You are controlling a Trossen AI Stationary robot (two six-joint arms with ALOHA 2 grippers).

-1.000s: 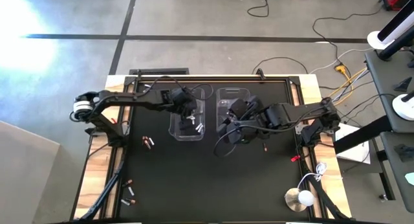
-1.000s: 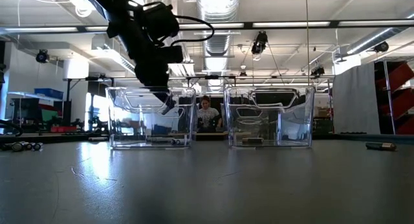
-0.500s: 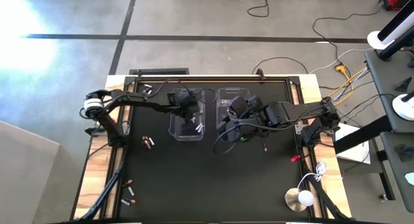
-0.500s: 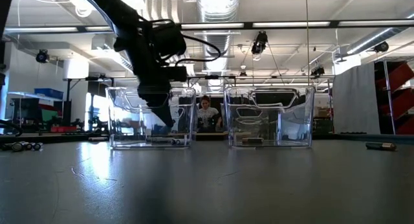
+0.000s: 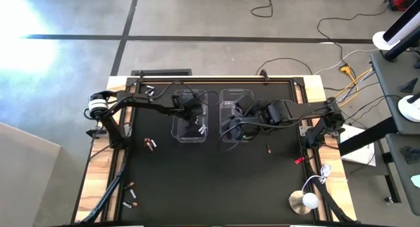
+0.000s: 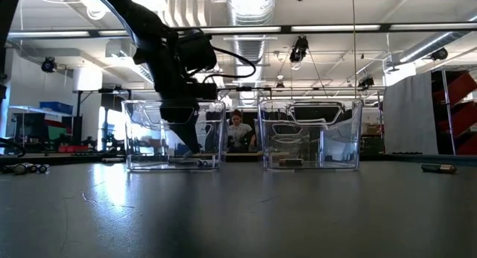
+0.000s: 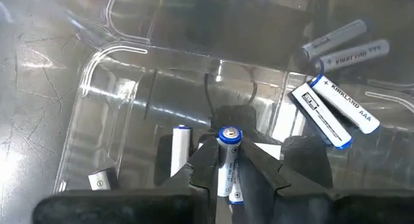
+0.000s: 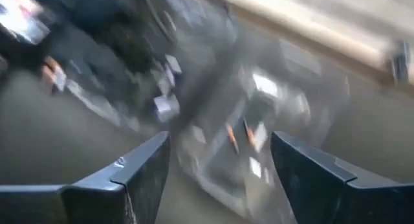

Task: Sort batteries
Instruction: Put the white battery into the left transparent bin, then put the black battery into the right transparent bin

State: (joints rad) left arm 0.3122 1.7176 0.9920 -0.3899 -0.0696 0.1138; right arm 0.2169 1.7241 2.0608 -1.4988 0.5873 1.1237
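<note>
My left gripper (image 7: 229, 160) is shut on a silvery-white battery (image 7: 229, 153) with a blue end. It reaches down inside the left clear bin (image 5: 178, 125), as the low view (image 6: 186, 142) also shows. Other white batteries (image 7: 330, 114) lie on that bin's floor. My right gripper (image 8: 220, 179) is open and empty above the right clear bin (image 5: 236, 96). Dark batteries with copper-red ends (image 8: 236, 136) lie in that bin. My left gripper pinches the white battery's sides (image 7: 228, 172) between its two fingers. The battery lies along the fingers, and its blue-capped end (image 7: 229, 136) faces up toward the wrist camera. The fingers point down into the bin from above. Whether the battery touches the bin floor cannot be told.
Loose batteries lie on the black table: dark ones left of the bins (image 5: 151, 144), more near the front left (image 5: 131, 191), white ones at the far left (image 5: 149, 90), one right of the bins (image 5: 268, 148). A small red clip (image 5: 298, 160) lies at the right.
My left gripper has gone down into the left bin with the white battery still held. My right arm has shifted a little over the right bin.
</note>
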